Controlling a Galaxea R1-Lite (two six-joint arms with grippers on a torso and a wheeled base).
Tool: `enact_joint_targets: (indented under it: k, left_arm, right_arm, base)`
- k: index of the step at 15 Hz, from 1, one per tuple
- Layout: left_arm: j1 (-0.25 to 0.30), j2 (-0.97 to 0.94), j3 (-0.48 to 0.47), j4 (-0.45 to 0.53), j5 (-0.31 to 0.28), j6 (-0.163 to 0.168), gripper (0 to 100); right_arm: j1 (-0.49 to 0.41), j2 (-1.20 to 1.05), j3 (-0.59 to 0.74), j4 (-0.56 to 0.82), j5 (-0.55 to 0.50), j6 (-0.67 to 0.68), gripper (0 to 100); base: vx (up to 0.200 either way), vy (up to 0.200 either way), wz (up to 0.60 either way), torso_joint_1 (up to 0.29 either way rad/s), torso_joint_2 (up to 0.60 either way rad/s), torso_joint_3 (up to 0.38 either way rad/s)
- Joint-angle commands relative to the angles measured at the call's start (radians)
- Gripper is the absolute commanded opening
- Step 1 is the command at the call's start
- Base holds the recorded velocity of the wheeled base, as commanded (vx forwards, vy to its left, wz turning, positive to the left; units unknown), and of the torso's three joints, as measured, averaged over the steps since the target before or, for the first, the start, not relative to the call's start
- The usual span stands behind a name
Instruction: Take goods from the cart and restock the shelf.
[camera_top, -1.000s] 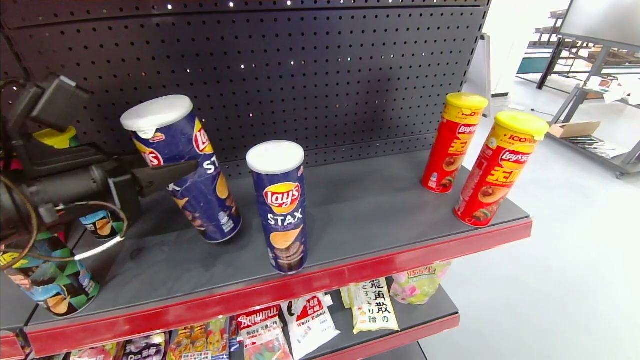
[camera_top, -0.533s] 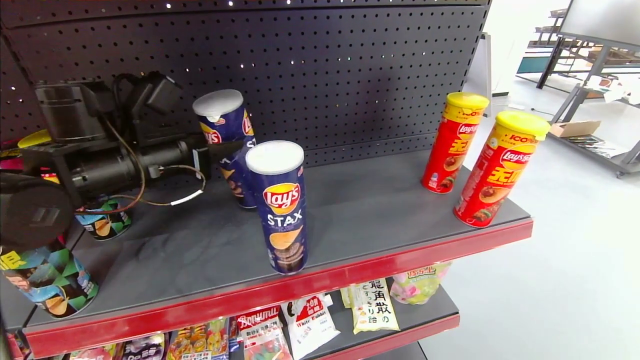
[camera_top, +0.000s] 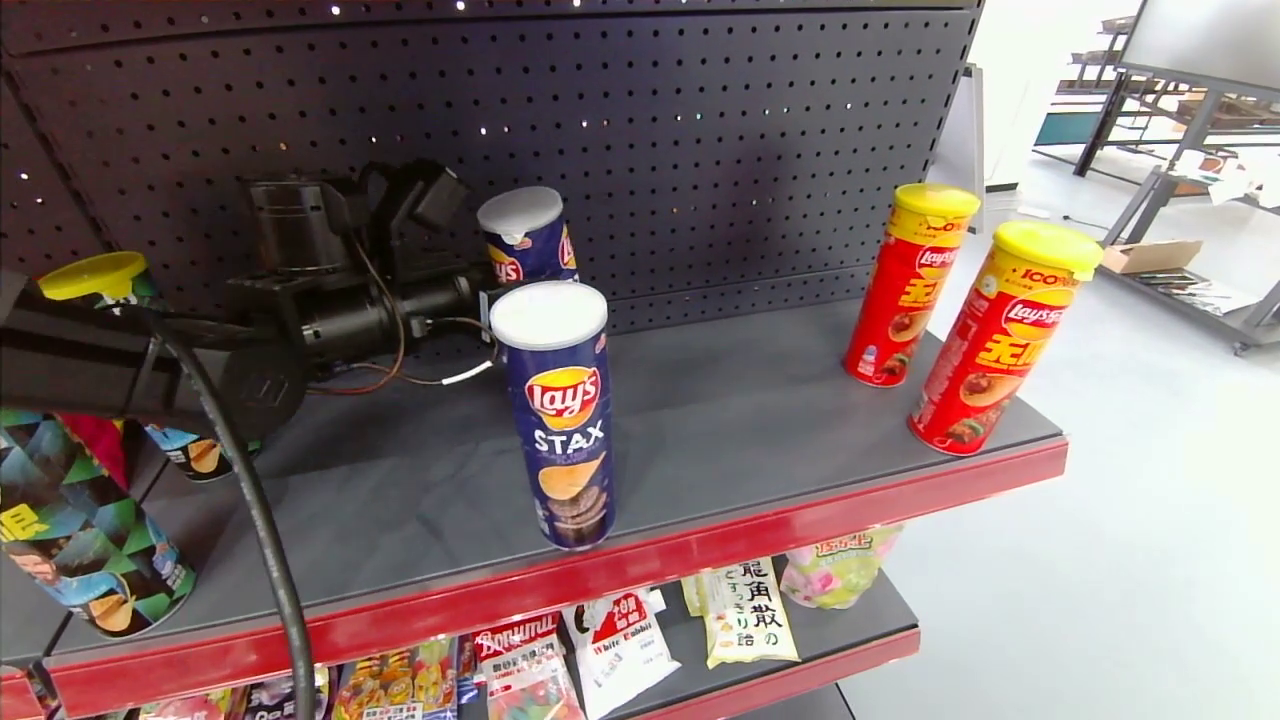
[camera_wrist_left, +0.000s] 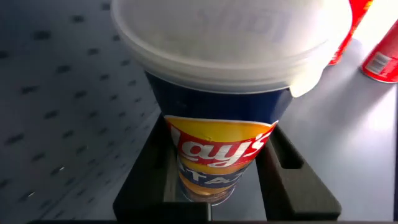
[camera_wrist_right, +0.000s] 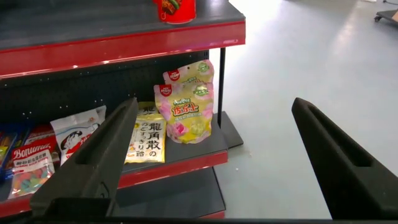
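The left pincer (camera_wrist_left: 227, 186) is clamped around the middle of a blue chip can (camera_top: 527, 240), one finger on each side. It holds the can close to the perforated back panel (camera_top: 750, 140) at the rear of the shelf (camera_top: 720, 420), directly behind a second blue can (camera_top: 560, 410) standing upright by the red front edge; I cannot tell whether the held can's base touches the shelf. At the shelf's right end a rear red can (camera_top: 905, 285) and a front red can (camera_top: 995, 340) stand upright, and the right pincer (camera_wrist_right: 230, 155) hangs spread wide and empty by the lower shelf (camera_wrist_right: 174, 168) of snack bags (camera_wrist_right: 189, 106).
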Motion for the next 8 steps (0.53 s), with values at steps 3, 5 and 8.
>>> enact_joint_targets:
  k: [3,5,8]
  left_arm:
    - [-0.006,0.028,-0.012,0.000,-0.001,0.006,0]
    - [-0.003,0.028,-0.027,0.002,0.001,0.009,0]
    - [0.000,0.028,-0.032,0.003,0.001,0.009,0]
  right_arm:
    - [0.000,0.001,0.000,0.000,0.000,0.000,100]
    - [0.000,0.001,0.000,0.000,0.000,0.000,100]
    - [0.000,0.001,0.000,0.000,0.000,0.000,100]
  base:
    - [0.000,0.000,0.00,0.000,0.00,0.000]
    - [0.000,0.000,0.00,0.000,0.00,0.000]
    - [0.000,0.000,0.00,0.000,0.00,0.000]
